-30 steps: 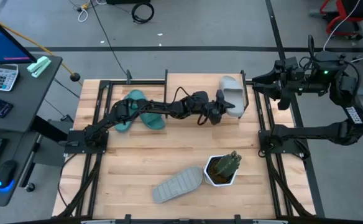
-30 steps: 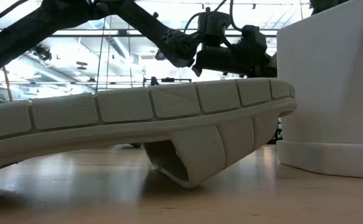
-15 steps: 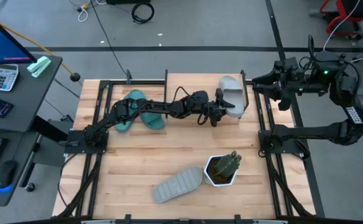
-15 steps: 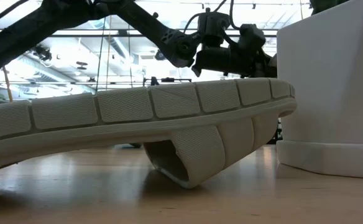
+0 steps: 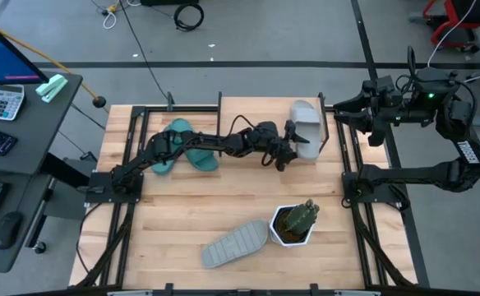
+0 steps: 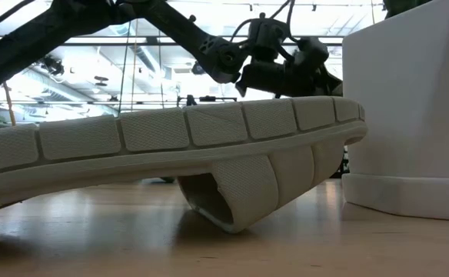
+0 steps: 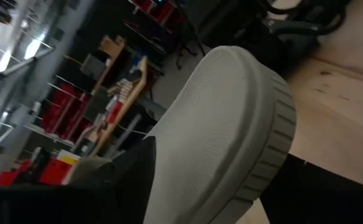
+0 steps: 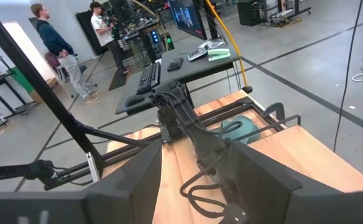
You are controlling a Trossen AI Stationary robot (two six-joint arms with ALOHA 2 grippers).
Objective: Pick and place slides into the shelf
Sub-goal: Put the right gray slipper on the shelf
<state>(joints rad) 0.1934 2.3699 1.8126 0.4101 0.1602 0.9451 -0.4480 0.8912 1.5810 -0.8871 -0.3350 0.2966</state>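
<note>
We are seeing a soft grey ridged-sole slide [image 5: 305, 127] resting at the slatted wooden worktop's [image 5: 182, 205] far edge, the left claw [image 5: 288, 148] spread open beside it, released.

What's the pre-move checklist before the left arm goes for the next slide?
1. Left gripper let go of the grey slide at the table's far edge: cannot tell; fingers look spread, still beside it.
2. That slide's seating on the shelf: cannot tell.
3. Teal slides at the far edge: ok.
4. Last grey slide lies sole-up by the white planter: ok, tight clearance.
5. Right gripper parked off the table: ok.
</note>
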